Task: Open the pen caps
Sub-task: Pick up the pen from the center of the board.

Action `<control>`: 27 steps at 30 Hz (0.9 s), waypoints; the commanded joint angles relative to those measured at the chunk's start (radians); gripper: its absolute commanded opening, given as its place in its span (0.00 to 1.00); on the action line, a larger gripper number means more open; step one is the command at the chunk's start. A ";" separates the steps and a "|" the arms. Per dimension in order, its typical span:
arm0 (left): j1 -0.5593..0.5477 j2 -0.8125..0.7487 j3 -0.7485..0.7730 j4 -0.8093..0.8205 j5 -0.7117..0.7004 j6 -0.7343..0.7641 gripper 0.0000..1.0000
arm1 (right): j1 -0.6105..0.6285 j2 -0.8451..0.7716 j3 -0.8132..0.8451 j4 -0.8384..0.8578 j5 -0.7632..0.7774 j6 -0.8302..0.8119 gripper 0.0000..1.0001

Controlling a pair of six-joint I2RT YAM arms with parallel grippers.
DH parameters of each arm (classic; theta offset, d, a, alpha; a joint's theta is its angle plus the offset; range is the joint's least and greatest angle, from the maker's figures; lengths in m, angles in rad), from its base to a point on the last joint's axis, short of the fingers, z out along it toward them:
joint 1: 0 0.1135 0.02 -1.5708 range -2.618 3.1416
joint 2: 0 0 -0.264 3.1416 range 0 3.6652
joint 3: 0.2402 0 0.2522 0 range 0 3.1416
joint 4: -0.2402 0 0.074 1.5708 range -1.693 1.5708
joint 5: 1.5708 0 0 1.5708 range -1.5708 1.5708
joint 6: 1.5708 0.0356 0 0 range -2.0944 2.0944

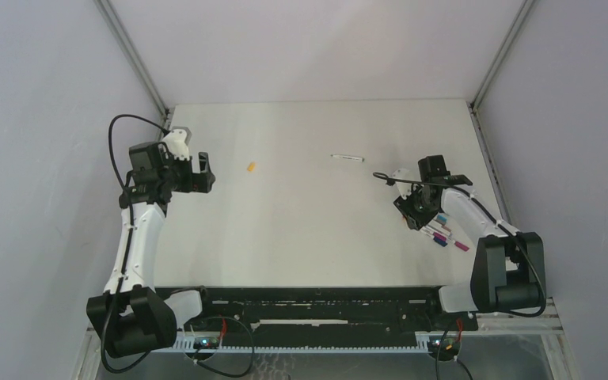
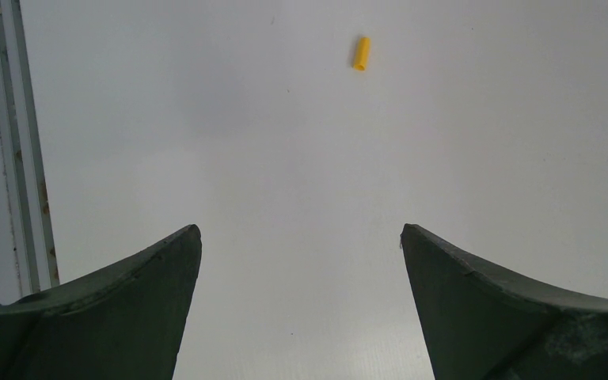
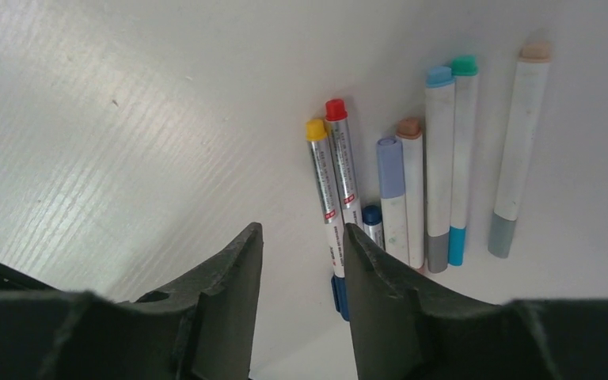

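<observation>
Counting one down so far: spotting a stubby yellow plastic cap [image 2: 361, 53] loose on the white matte surface [image 1: 317, 237], out ahead of the left end effector [image 2: 301, 265] and well apart from everything else. Reading the slim white pen [image 1: 347, 157] lying alone toward the far side as its likely partner, though too small to confirm. Showing widely spread jaws on that left end effector, gripping nothing, hovering over bare surface.

Over to the right side now: hanging low above a tight row of white-barrelled marker pens [image 3: 423, 182], mostly touching side by side, tipped in yellow, red, lavender, tan, pale blue, green and peach. Looks like most of the job left, judging all of those as capped.

Finding the right end effector [image 3: 301, 261] narrowed to a slim gap, nothing clearly pinched, lined up just beside the yellow-ended pen [image 3: 322, 178].

Noting smooth round barrels, two wrapped in silvery printed labels; hard plastic ends; dark matte moulded fingers [image 3: 222, 301]; faint ribbing across the sheet below
</observation>
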 commanded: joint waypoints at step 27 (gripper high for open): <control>0.008 -0.006 -0.028 0.020 0.052 0.023 1.00 | 0.012 0.149 0.007 0.120 0.092 -0.028 0.32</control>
